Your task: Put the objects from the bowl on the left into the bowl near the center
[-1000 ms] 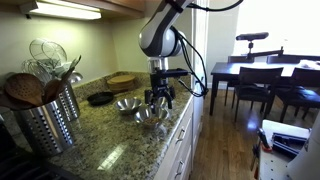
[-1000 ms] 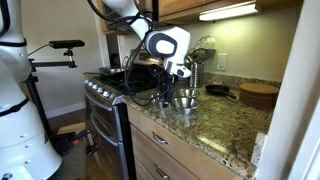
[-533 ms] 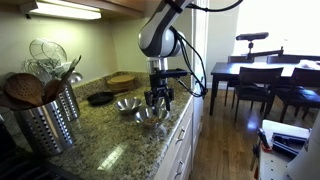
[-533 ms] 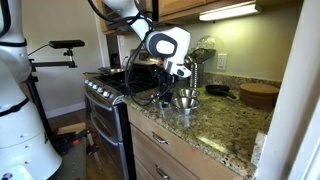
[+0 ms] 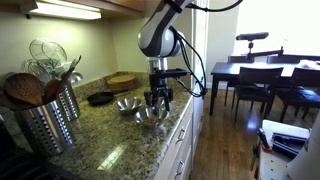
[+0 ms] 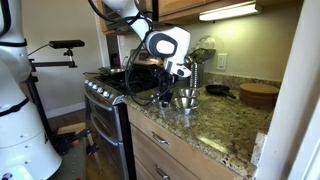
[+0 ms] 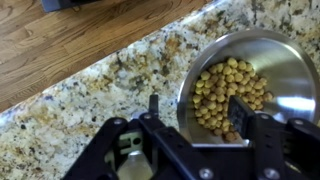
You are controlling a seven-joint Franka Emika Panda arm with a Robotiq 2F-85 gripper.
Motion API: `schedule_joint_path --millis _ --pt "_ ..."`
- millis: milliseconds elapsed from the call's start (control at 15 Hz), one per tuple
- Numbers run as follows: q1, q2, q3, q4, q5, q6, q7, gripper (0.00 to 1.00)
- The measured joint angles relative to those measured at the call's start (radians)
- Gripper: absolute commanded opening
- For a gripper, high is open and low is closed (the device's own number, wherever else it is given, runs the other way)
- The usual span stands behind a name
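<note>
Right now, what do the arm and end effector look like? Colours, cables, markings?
Arm: rounded white-grey shells with a dark band at the joint. Black cables loop loosely alongside it. End effector: all black, with bare linkage fingers in the wrist view. No markings are legible.

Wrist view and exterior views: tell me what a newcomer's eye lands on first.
A steel bowl of small round yellow pieces dominates the right of the wrist view, near the edge of the speckled granite counter. In an exterior view the black claw hangs low over that counter, and a metal utensil holder looms in the foreground.
</note>
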Motion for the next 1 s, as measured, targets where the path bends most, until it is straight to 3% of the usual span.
schedule_joint_path --millis 600,733,1000 --pt "0.000 0.016 0.002 0.009 0.000 0.000 0.000 0.66" --pt "0.000 0.024 0.002 0.014 0.000 0.000 0.000 0.39" --pt "0.000 0.029 0.002 0.020 0.000 0.000 0.000 0.12"
